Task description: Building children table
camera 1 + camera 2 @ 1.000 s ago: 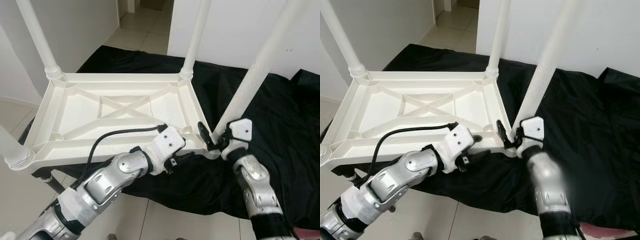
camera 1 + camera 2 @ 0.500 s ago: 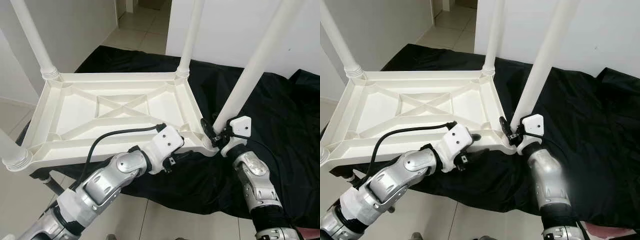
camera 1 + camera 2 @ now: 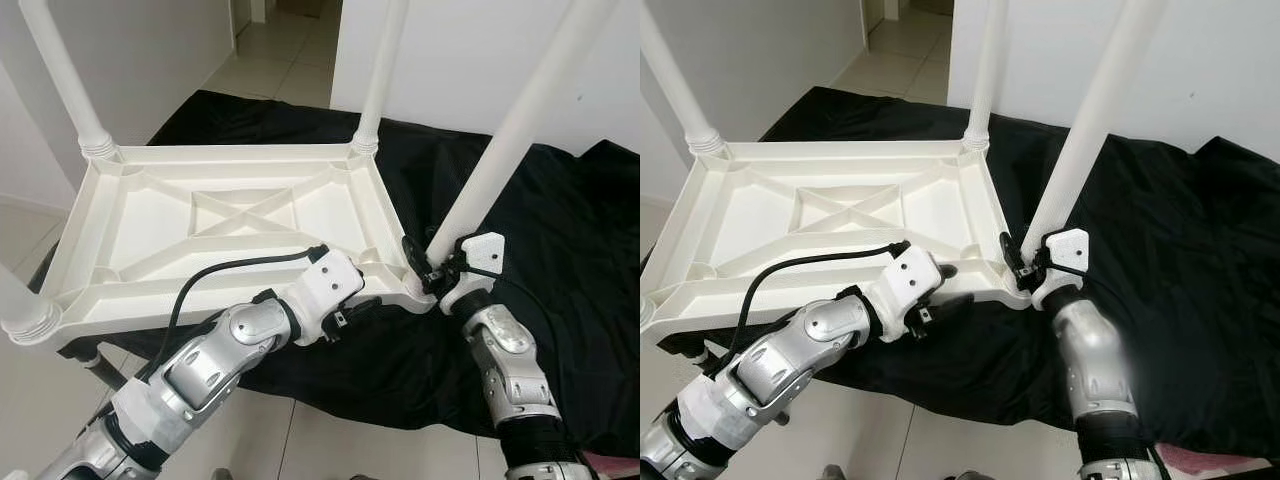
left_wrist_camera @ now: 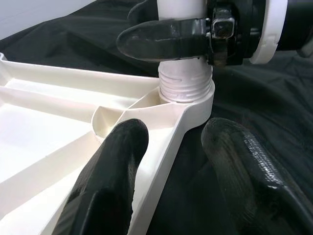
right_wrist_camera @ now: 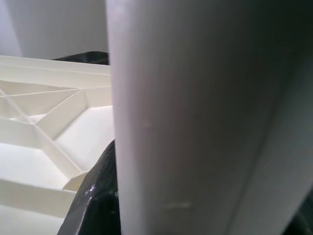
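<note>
The upturned tabletop (image 3: 230, 225) lies on black cloth (image 3: 560, 240). Right gripper (image 3: 432, 268) clamps the leg (image 3: 500, 155) at its socket; left gripper (image 4: 171, 161), jaws open, straddles the nearby rim. Plastic looks light, stiff, slippery; hold low.

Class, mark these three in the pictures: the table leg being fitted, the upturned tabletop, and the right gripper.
table leg (image 3: 505, 145), left eye view, mid-shaft.
tabletop (image 3: 250, 212), left eye view, ribbed underside centre.
right gripper (image 3: 425, 268), left eye view, between fingertips at the leg's base.
</note>
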`<state>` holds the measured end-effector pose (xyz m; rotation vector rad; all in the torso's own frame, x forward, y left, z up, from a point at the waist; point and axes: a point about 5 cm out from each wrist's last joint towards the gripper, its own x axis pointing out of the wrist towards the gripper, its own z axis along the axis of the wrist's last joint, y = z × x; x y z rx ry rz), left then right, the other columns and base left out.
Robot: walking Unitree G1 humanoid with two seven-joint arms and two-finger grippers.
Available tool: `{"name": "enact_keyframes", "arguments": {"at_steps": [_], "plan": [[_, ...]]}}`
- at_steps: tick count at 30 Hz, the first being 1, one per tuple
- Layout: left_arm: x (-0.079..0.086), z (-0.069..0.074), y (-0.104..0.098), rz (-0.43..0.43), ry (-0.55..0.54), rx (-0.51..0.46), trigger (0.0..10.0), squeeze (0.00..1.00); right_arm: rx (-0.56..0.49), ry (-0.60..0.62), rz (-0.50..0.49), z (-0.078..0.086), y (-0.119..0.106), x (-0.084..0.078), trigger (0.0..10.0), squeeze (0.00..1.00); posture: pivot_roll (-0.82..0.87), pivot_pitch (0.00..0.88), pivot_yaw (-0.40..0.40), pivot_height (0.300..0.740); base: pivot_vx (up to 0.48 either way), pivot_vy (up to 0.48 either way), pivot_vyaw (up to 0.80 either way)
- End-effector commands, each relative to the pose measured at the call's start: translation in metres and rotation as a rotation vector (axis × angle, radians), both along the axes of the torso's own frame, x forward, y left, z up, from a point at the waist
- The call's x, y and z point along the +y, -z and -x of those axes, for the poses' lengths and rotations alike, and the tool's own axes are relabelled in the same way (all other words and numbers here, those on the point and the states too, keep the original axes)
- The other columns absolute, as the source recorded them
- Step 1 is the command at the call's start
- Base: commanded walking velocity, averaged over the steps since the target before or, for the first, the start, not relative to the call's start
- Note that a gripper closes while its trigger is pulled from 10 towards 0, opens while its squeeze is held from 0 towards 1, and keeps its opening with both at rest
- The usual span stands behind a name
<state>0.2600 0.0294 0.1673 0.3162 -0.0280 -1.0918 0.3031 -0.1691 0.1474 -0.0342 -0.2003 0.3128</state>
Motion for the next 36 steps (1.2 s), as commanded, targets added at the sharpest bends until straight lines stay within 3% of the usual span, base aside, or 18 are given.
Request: {"name": "enact_keyframes", "arguments": {"at_steps": [1, 6, 8, 11, 13, 18, 30, 31, 32, 33, 36], "plan": [[-0.001, 0.002, 0.004, -0.024, 0.049, 0.021, 10.0, 0.00, 0.091, 0.001, 0.001, 0.003, 0.016, 0.010, 10.0, 0.00, 0.00, 0.099, -0.041, 0.740, 0.000, 0.000, 0.00], [0.000, 0.001, 0.005, -0.029, 0.045, 0.017, 10.0, 0.00, 0.128, 0.142, -0.045, 0.007, 0.018, 0.015, 10.0, 0.00, -0.01, 0.096, -0.043, 0.740, 0.000, 0.000, 0.00], [-0.001, 0.000, 0.005, -0.028, 0.044, 0.015, 10.0, 0.00, 0.145, 0.278, -0.085, 0.011, 0.019, 0.017, 10.0, 0.00, -0.01, 0.094, -0.043, 0.740, 0.000, 0.000, 0.00], [-0.001, 0.000, 0.005, -0.026, 0.043, 0.015, 10.0, 0.00, 0.149, 0.341, -0.106, 0.014, 0.019, 0.019, 10.0, 0.00, -0.02, 0.093, -0.041, 0.740, 0.000, 0.000, 0.00], [-0.002, -0.002, 0.005, -0.027, 0.045, 0.010, 10.0, 0.00, 0.162, 0.418, -0.146, 0.018, 0.019, 0.028, 10.0, 0.00, -0.03, 0.091, -0.037, 0.740, 0.000, 0.000, 0.00], [-0.003, -0.003, 0.004, -0.027, 0.049, 0.005, 10.0, 0.00, 0.174, 0.434, -0.158, 0.019, 0.017, 0.034, 10.0, 0.00, -0.03, 0.090, -0.038, 0.740, 0.000, 0.000, 0.00], [-0.004, -0.004, 0.004, -0.024, 0.050, -0.002, 10.0, 0.00, 0.176, 0.471, -0.152, 0.021, 0.014, 0.031, 10.0, 0.00, -0.04, 0.089, -0.039, 0.740, 0.000, 0.000, 0.00], [-0.004, -0.005, 0.004, -0.024, 0.050, -0.003, 10.0, 0.00, 0.170, 0.465, -0.161, 0.021, 0.012, 0.031, 10.0, 0.93, -0.03, 0.090, -0.039, 0.740, 0.000, 0.000, 0.00], [-0.004, -0.005, 0.004, -0.024, 0.050, -0.003, 10.0, 0.00, 0.170, 0.465, -0.161, 0.021, 0.012, 0.031, 10.0, 0.93, -0.03, 0.090, -0.039, 0.740, 0.000, 0.000, 0.00], [-0.004, -0.005, 0.003, -0.023, 0.050, -0.004, 10.0, 0.00, 0.152, 0.452, -0.174, 0.021, 0.010, 0.032, 10.0, 1.00, -0.03, 0.092, -0.039, 0.740, 0.000, 0.000, 0.00], [-0.004, -0.005, 0.003, -0.023, 0.049, -0.004, 10.0, 0.00, 0.125, 0.440, -0.192, 0.021, 0.006, 0.031, 10.0, 1.00, -0.03, 0.094, -0.039, 0.740, 0.000, 0.000, 0.00]]}}
